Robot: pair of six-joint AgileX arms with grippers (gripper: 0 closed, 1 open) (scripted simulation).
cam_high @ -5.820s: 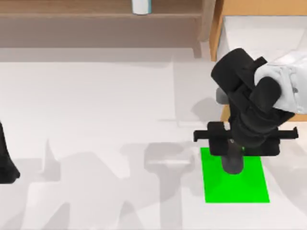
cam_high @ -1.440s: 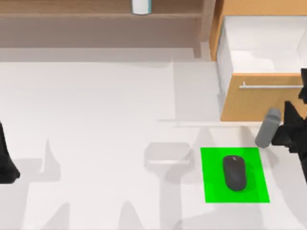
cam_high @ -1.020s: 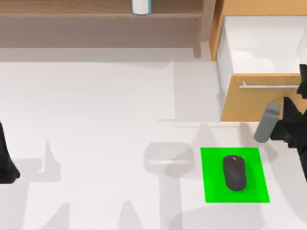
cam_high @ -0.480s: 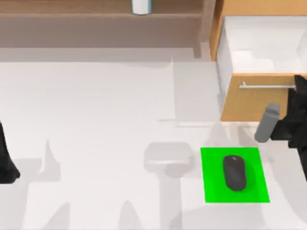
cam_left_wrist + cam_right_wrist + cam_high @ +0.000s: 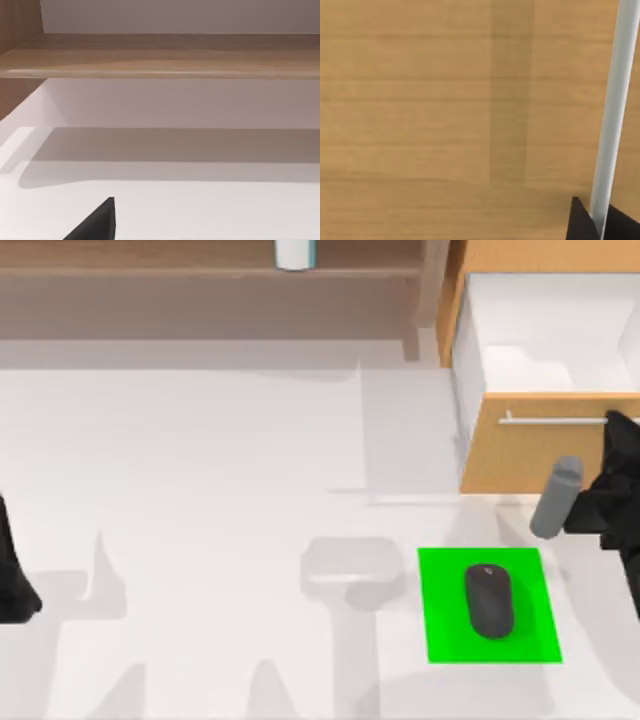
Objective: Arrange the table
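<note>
My right pincer (image 5: 612, 475), grip state unreadable, faces the open drawer's bar handle (image 5: 612, 115), its long axis running along the drawer front (image 5: 520, 455).

I see a plain white table (image 5: 200, 460), a bright green pad (image 5: 445, 640) with a dark grey mouse (image 5: 489, 601), a light wood drawer (image 5: 510, 455) with a silver handle (image 5: 612, 115), and a brown shelf (image 5: 165, 55).

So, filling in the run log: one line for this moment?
mouse on green pad | drawer open | right gripper at drawer handle | left arm parked, table's left edge
</note>
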